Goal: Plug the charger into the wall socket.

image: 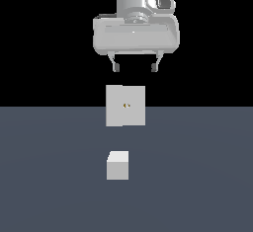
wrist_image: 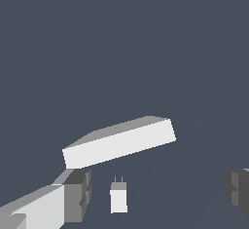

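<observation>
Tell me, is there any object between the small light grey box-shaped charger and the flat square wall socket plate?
Nothing visible stands between them. The small light grey charger block sits on the dark grey floor, apart from the upright square socket plate, with bare floor between them. The open gripper hangs above, holding nothing.

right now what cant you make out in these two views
- Charger prongs: hidden in the exterior view, which shows only plain faces; tiny in the wrist view.
- Wall socket hole: too small to read; the wrist view shows the plate only edge-on.
- Gripper: one finger is cut off by the wrist view's edge.
- Arm: cropped at the exterior view's top.
</observation>
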